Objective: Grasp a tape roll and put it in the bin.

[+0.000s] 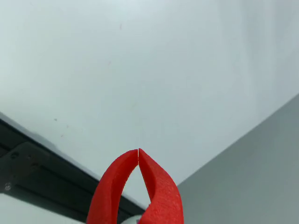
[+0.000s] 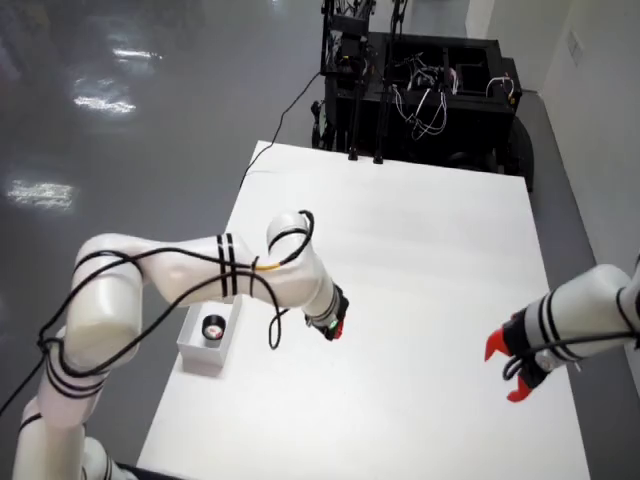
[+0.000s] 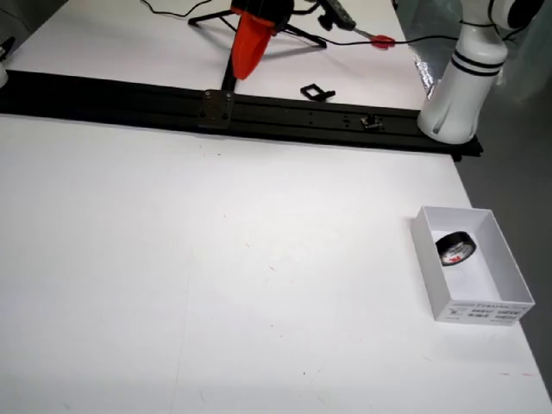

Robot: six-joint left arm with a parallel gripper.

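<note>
Claw [image 1: 138, 151]: red, two-fingered, tips pressed together with nothing between them; closed and empty. In the overhead view the working arm's claw [image 2: 335, 327] hangs over bare white worktop [image 2: 420, 300], well to the right of the bin.

Tape roll [image 3: 455, 247]: black, lying inside the bin [image 3: 509, 267], a small white open box near the worktop edge. It also shows overhead, in the bin [image 2: 197, 352], as a dark ring [image 2: 213, 327].

Step in hand, by judgement: the placing appears done, with the roll already binned and the claw clear of it. No other roll is visible on the worktop, so the next move likely calls only for a retreat to rest.

Views compared: the claw-mounted view shows the fingertip contact, but neither bin nor roll. The overhead view alone shows the second arm's red claw [image 2: 507, 372], idle at the right. The low side view best shows the roll inside the bin, plus a black rail [image 3: 233, 108] across the worktop.
</note>
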